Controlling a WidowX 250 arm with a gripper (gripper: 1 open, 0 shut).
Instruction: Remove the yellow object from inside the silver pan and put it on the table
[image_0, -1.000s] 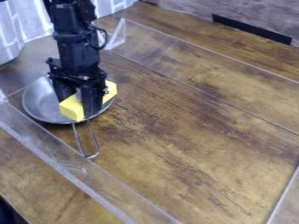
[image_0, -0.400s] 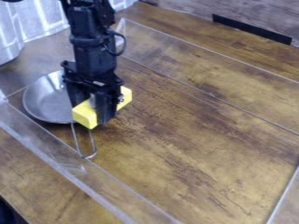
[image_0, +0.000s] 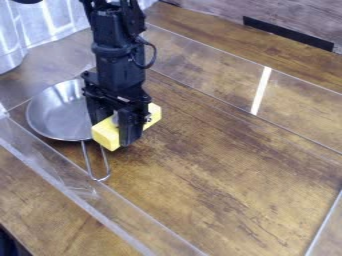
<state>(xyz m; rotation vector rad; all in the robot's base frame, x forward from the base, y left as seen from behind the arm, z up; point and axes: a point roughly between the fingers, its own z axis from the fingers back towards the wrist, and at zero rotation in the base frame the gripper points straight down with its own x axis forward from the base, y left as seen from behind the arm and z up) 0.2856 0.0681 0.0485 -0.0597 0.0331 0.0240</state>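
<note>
Block (image_0: 123, 127): carried rightward since the earlier frame, out from over the pan (image_0: 54, 112) to just past its right rim. Pinched between the fingers of the hand (image_0: 123, 128), which is pointed down. Held above the table (image_0: 227, 150). Pan handle lies toward the viewer.

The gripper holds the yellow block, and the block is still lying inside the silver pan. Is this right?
Not quite. The gripper does hold the yellow block, but the block is no longer in the pan: the camera view shows it just past the pan's rim, toward the table.
</note>
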